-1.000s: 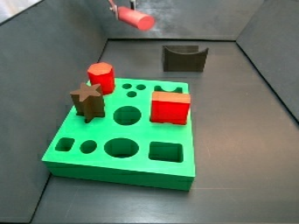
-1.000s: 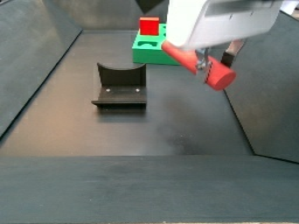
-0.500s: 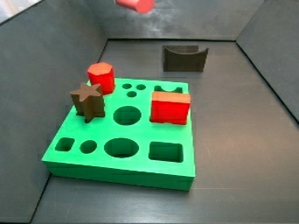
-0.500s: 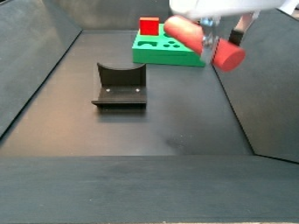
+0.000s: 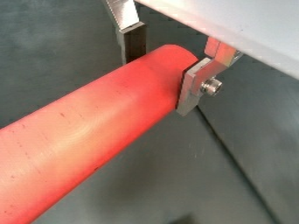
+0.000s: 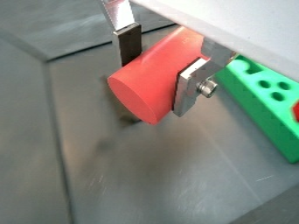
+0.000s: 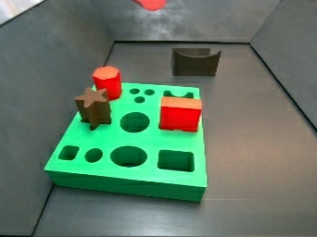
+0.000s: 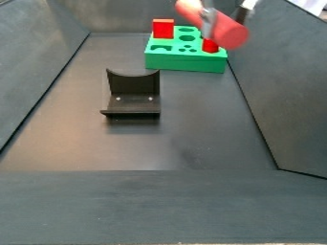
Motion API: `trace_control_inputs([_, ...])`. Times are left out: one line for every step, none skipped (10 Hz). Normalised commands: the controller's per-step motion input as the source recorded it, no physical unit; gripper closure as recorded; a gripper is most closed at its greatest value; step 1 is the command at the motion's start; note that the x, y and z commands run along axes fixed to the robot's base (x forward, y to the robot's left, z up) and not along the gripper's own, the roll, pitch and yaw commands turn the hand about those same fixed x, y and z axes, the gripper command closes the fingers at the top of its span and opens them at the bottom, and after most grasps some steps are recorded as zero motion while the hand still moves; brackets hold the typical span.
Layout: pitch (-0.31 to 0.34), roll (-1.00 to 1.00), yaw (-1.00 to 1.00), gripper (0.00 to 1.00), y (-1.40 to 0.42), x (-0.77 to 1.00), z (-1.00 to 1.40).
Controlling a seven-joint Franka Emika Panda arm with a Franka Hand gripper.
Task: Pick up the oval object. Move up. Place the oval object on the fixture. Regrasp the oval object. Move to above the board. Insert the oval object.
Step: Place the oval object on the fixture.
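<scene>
My gripper point(image 5: 163, 61) is shut on the oval object point(image 5: 87, 122), a long salmon-red rod held crosswise between the silver fingers point(image 6: 194, 86). It shows in both wrist views, with one round end point(image 6: 146, 92) facing the camera. In a side view the rod point(image 8: 212, 26) hangs high above the floor, near the green board point(image 8: 186, 54); in a side view only its tip point(image 7: 151, 4) shows at the upper edge. The dark fixture point(image 8: 130, 94) with its U-shaped notch stands on the floor, also seen far back in a side view point(image 7: 195, 61).
On the board point(image 7: 130, 143) stand a red hexagonal peg point(image 7: 107, 81), a brown star peg point(image 7: 91, 105) and a red cube point(image 7: 181, 114). Grey walls point(image 8: 38, 77) enclose the dark floor. An edge of the board shows in a wrist view point(image 6: 263, 96).
The gripper has risen with the rod, which has gone further up in both side views. The grip has stayed shut.
</scene>
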Motion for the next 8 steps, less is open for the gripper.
trace_control_inputs([0.096, -0.33, -1.00, 1.00, -0.60, 1.00, 0.13])
trace_control_inputs([0.123, -0.34, -1.00, 1.00, -0.57, 1.00, 0.12])
trace_control_inputs([0.138, -0.28, -0.73, 1.00, -0.49, 1.00, 0.10])
trace_control_inputs([0.129, -0.23, -0.51, 1.00, -0.45, 1.00, 0.09])
trace_control_inputs([0.117, -0.17, -0.30, 1.00, -0.38, 1.00, 0.08])
trace_control_inputs([0.110, -0.16, -0.22, 1.00, -0.35, 1.00, 0.07])
trace_control_inputs([0.114, -0.16, -0.13, 1.00, -0.30, 1.00, 0.06])
trace_control_inputs([0.124, -0.16, -0.08, 1.00, -0.26, 1.00, 0.06])
